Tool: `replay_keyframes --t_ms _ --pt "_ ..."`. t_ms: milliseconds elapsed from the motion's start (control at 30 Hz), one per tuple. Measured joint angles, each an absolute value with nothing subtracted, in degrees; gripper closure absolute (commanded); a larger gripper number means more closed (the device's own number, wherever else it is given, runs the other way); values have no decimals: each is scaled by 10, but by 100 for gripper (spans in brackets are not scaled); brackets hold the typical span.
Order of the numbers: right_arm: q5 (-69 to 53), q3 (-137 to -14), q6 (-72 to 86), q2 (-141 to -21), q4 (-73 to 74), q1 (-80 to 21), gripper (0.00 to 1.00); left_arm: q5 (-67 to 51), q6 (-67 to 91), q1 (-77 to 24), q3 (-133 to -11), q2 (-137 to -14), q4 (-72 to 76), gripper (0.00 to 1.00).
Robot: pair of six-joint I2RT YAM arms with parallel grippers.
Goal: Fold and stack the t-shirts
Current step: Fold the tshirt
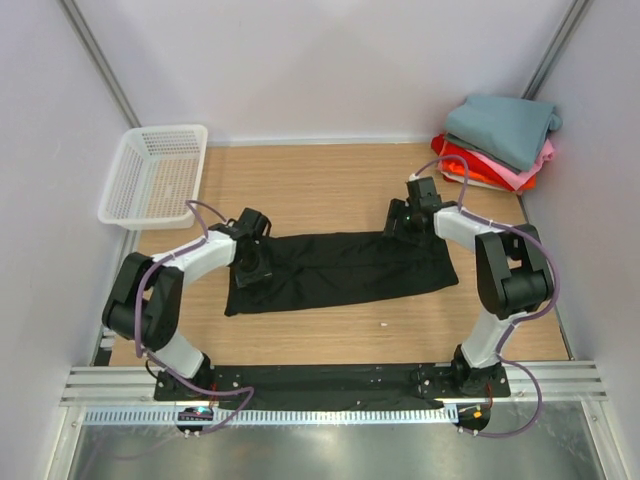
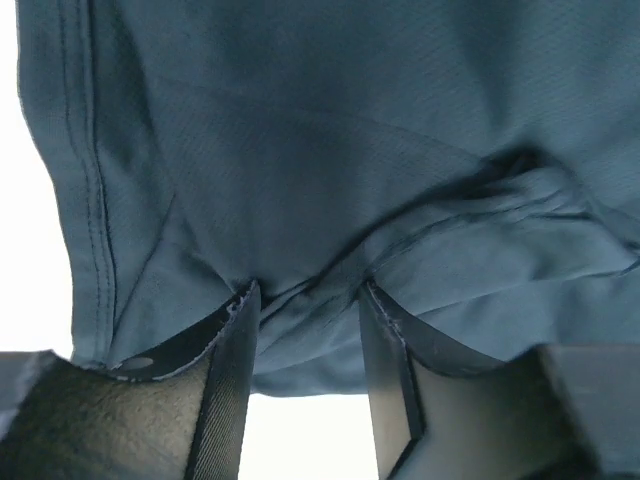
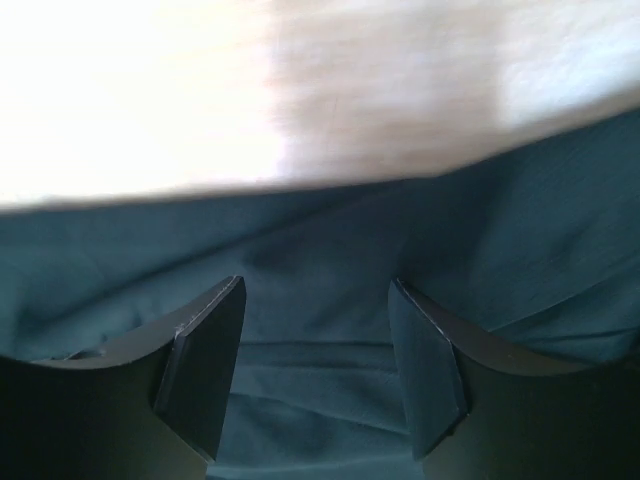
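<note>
left gripper (image 1: 254, 264) and right gripper (image 1: 399, 226), half open and empty at either end of the black shirt (image 1: 340, 268); we judge them placed for folding.

Overhead wide; both wrists close, sharing black t-shirt (image 1: 340, 270).

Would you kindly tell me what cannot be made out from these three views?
Left wrist: whether the left gripper pinches the black t-shirt; folds fill the gap.
Right wrist: the table, blurred and overexposed.
Top external: either arm's grip, hidden under its wrist; the stack's lower shirts beneath the teal-grey t-shirt, mostly covered.
</note>
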State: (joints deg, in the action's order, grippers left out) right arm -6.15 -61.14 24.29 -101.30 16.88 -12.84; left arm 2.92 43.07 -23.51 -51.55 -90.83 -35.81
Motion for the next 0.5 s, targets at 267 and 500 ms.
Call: replay_keyframes --t_ms 267,500 --pt "-30 -519 280 -945 150 -217 35 48 426 -235 -648 -1027 -394 59" --pt "-69 -409 407 -836 155 -387 33 74 390 -227 -1018 -1270 -474 57"
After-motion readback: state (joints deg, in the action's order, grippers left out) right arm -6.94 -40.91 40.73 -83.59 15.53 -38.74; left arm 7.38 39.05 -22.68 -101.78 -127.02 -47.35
